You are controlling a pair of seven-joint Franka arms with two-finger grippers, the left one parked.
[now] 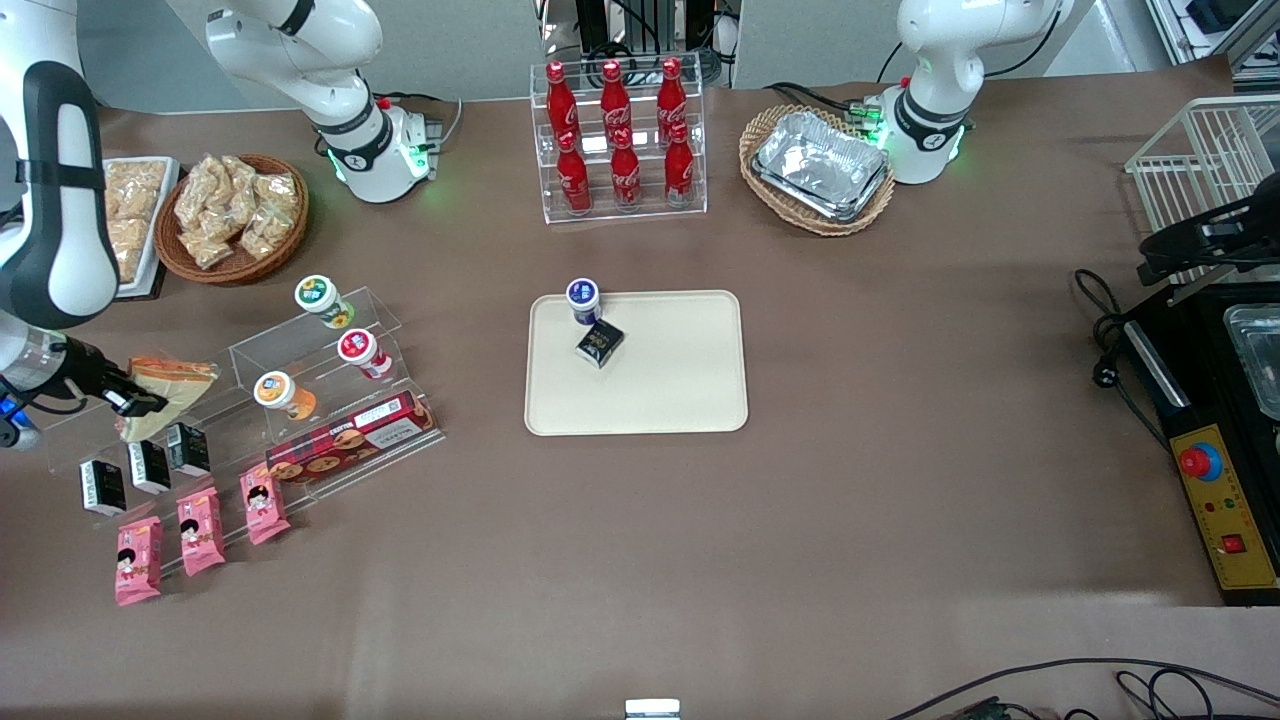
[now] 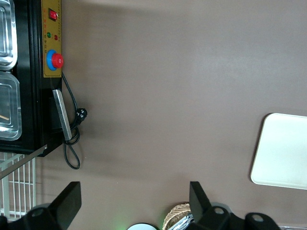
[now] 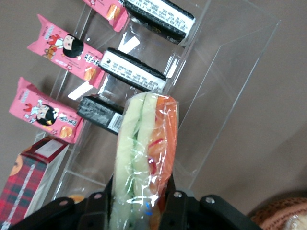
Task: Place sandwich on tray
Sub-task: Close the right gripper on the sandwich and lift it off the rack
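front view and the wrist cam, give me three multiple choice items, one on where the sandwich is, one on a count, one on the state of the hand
1. Where is the sandwich?
A. lying on the tray
B. held in the hand over the clear display stand
C. in the wicker basket with the foil trays

2. How many red cola bottles stand in the clear rack?
A. four
B. six
C. eight

3. What is the state of the hand?
A. open and empty over the tray
B. open beside the pink snack packets
C. shut on the sandwich

Answers:
1 B: the right wrist view shows the wrapped wedge between the fingers, with the clear display stand below; the tray holds only a blue-lidded cup and a small dark box.
2 B: three in each of two rows.
3 C: the fingers press the wrap on both sides.
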